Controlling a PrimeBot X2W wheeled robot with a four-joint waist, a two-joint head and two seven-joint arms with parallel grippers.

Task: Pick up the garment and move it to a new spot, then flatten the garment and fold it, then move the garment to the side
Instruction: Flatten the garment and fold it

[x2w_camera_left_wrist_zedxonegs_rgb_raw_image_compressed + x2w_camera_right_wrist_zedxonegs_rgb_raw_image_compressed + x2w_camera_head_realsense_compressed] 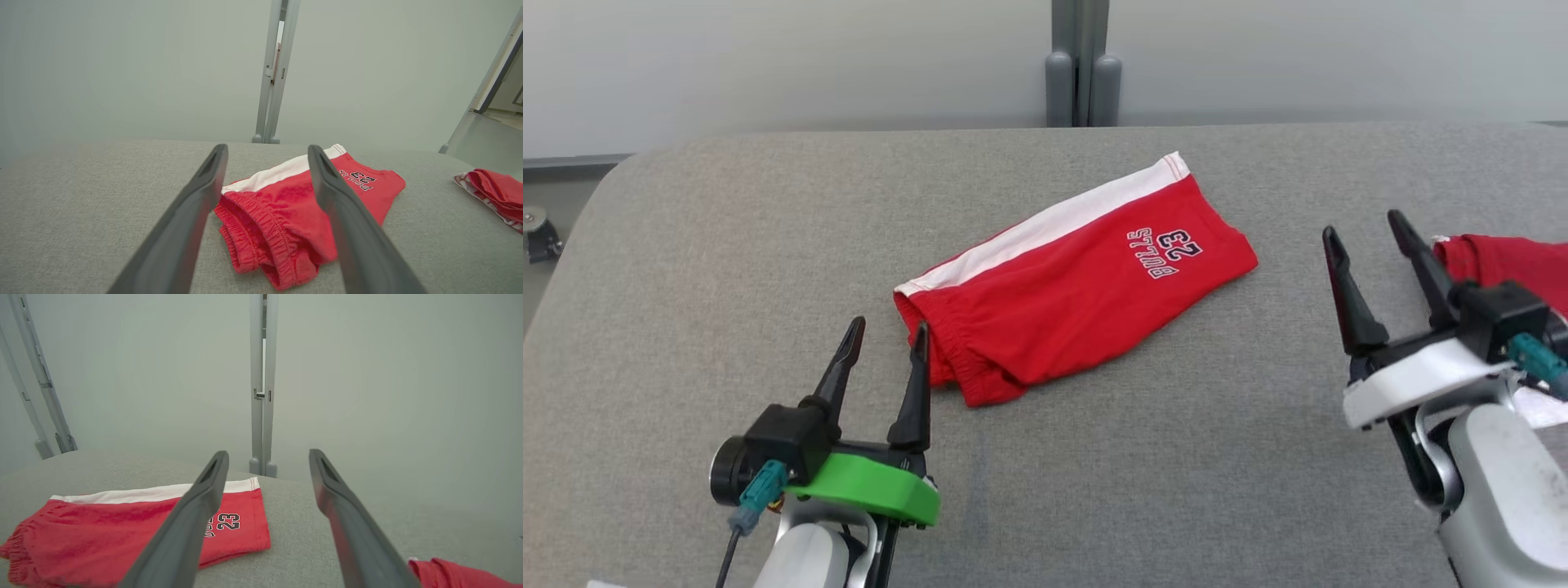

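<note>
The garment [1078, 282] is a pair of red shorts with a white side stripe and "BULLS 23" lettering, folded in half on the grey table. Its elastic waistband [261, 237] faces my left gripper [886, 335], which stands open just short of it with nothing between the fingers. In the right wrist view the garment [122, 535] lies low and to the left. My right gripper [1364, 224] hovers open to the right of the shorts, apart from them and holding nothing.
A second red cloth [1507, 261] with white trim lies at the table's right edge, just behind my right gripper; the left wrist view shows this cloth [494, 192] too. The grey padded table [727, 245] has a rounded far-left corner. A grey post [1082, 65] stands behind it.
</note>
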